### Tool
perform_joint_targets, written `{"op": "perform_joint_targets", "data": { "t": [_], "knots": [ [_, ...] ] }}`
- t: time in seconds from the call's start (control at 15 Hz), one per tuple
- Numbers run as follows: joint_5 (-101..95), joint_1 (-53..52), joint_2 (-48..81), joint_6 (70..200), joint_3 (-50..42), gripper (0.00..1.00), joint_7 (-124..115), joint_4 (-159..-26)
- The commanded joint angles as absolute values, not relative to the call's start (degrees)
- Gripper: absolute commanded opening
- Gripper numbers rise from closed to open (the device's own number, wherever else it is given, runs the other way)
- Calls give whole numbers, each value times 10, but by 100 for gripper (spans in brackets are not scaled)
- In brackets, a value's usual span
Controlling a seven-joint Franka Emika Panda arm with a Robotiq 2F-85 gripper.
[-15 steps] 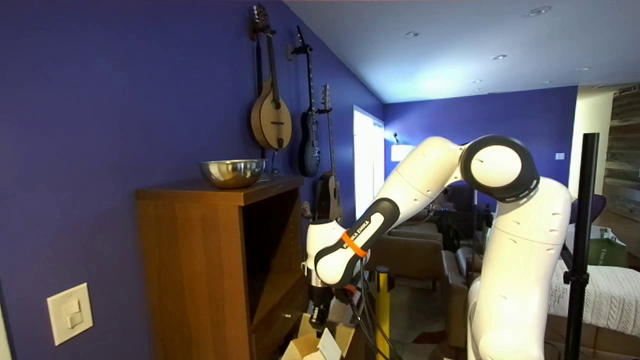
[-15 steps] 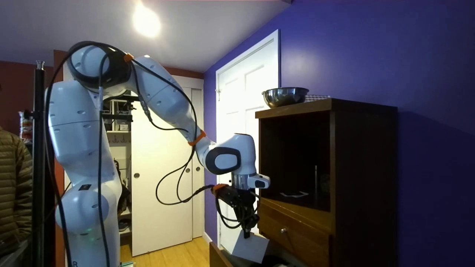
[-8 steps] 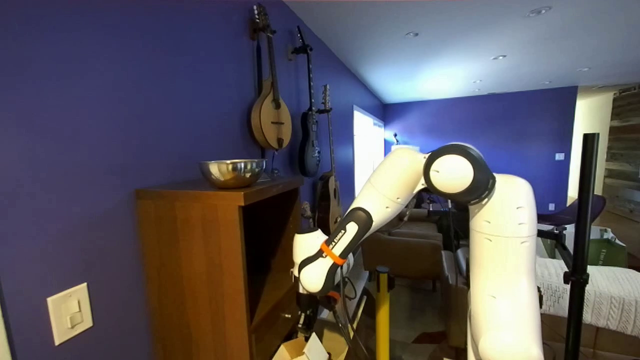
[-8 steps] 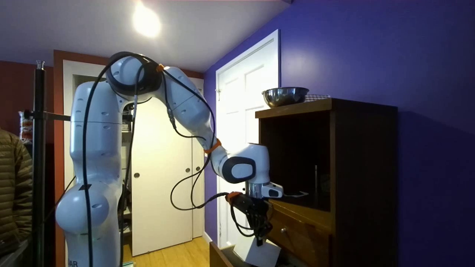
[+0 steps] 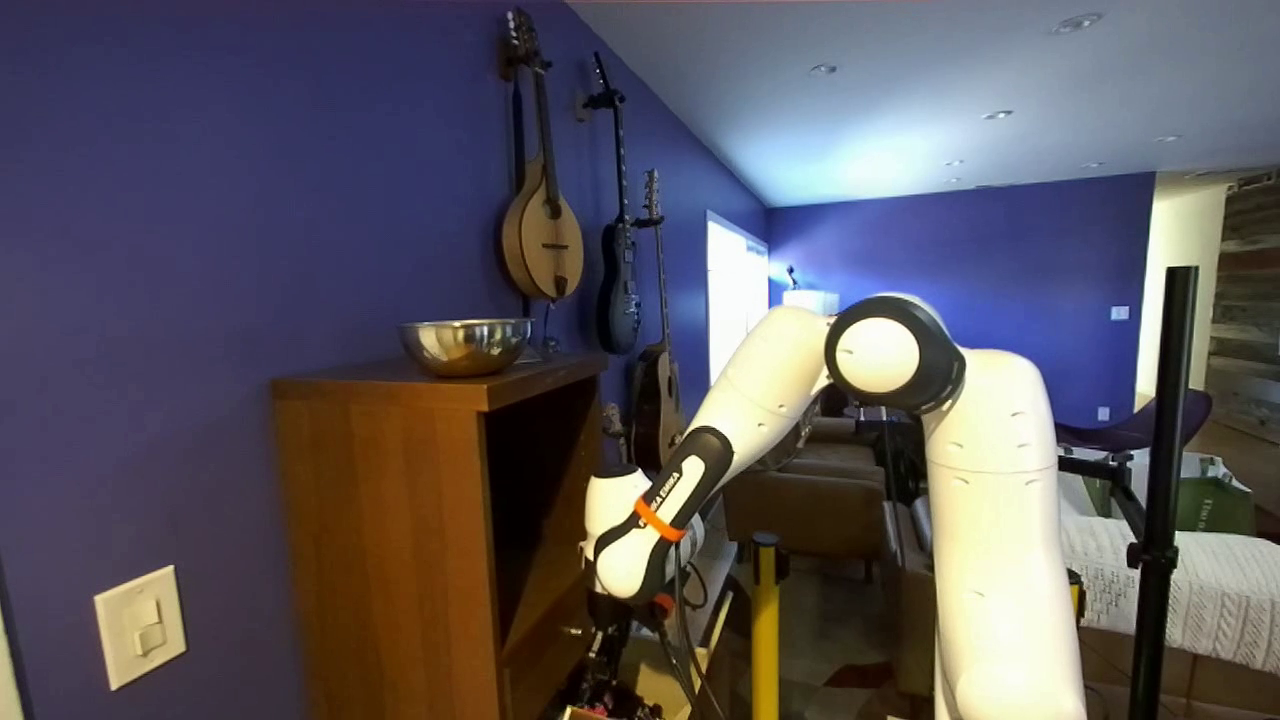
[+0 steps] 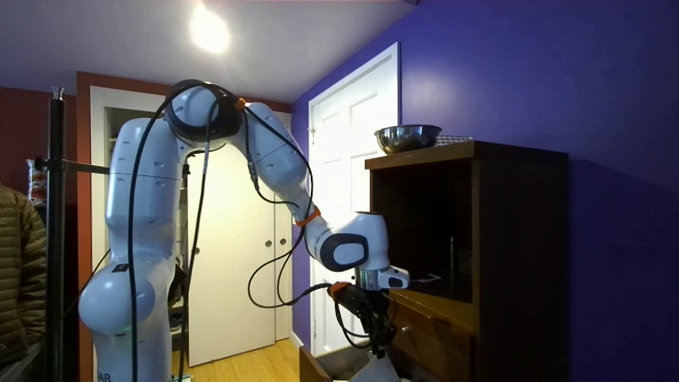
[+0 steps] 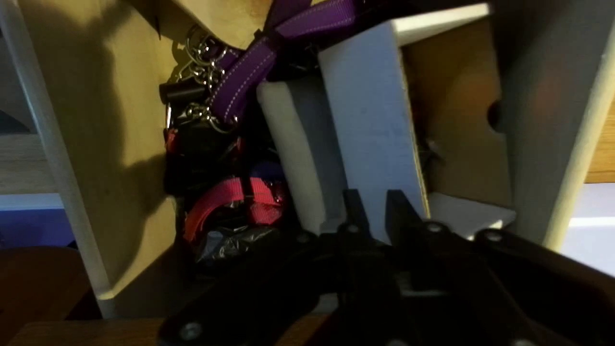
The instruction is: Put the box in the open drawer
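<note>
The white box (image 7: 362, 110) lies tilted inside the pale wood drawer (image 7: 67, 96) in the wrist view, against its right side. Its open side shows brown cardboard and white flaps. In an exterior view the box (image 6: 377, 371) is a pale patch low in the drawer (image 6: 314, 366), just under my gripper (image 6: 377, 351). In the wrist view my gripper (image 7: 376, 194) has its fingertips apart, with the box's white face showing beyond the gap. My gripper (image 5: 603, 655) points down over the drawer (image 5: 660, 680) in an exterior view, where I cannot make out the box.
Purple straps (image 7: 250, 72), a pink strap (image 7: 230, 197) and a pale grey item (image 7: 293, 144) share the drawer. The brown cabinet (image 6: 520, 239) stands beside the arm, with a metal bowl (image 6: 407, 139) on top. A yellow post (image 5: 765, 630) stands near the drawer.
My arm has moved down and towards the cabinet over the drawer. The box, seen at the fingertips before, now sits lower in the drawer and has gone from sight in an exterior view.
</note>
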State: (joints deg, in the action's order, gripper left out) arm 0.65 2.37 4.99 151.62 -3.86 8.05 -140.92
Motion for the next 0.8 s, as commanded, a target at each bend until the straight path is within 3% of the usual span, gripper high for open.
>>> {"op": "perform_joint_targets", "data": {
  "t": [0.0,0.47,0.53,0.6,0.73],
  "knots": [
    [26,34,7,1439,-34,51,100,-1424],
    [137,28,-151,1301,-61,98,263,-1449],
    [141,23,-174,1281,-67,100,294,-1454],
    [112,26,-107,1308,-59,88,232,-1419],
    [120,21,-150,1285,-68,100,267,-1432]
  ]
}}
